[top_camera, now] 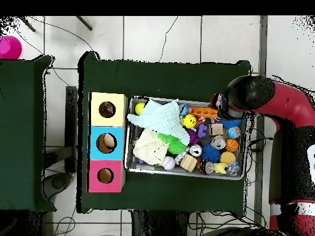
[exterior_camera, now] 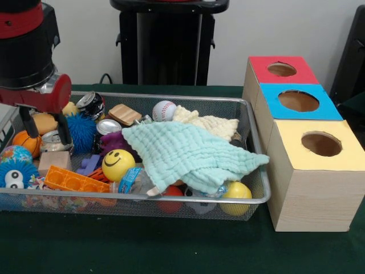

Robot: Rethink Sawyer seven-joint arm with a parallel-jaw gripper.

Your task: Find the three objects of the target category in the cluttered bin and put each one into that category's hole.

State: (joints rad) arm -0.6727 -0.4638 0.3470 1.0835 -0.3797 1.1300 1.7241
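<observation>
The cluttered bin (exterior_camera: pixel 188 200), a silver wire-mesh tray, is full of toys, balls, cans and cloths; it also shows in the overhead view (top_camera: pixel 184 174). The hole (exterior_camera: pixel 321 144) is the round cut-out in the yellow top of the largest wood-grain box, right of the bin, and appears in the overhead view (top_camera: pixel 106 109). My gripper (exterior_camera: pixel 50 140) is low over the bin's left end in the front view. It is open, its black fingers (exterior_camera: pixel 65 130) nearer the camera than a silver can (exterior_camera: pixel 52 142). In the overhead view the arm (top_camera: pixel 243 95) hides it.
A mint cloth (exterior_camera: pixel 188 154) and a cream cloth (exterior_camera: pixel 208 123) cover the bin's middle and right. Around them lie a baseball (exterior_camera: pixel 164 110), a yellow smiley ball (exterior_camera: pixel 118 164), a blue spiky ball (exterior_camera: pixel 81 132) and an orange brick (exterior_camera: pixel 71 180). Blue-topped (exterior_camera: pixel 299 101) and red-topped (exterior_camera: pixel 282 69) boxes stand behind the yellow one.
</observation>
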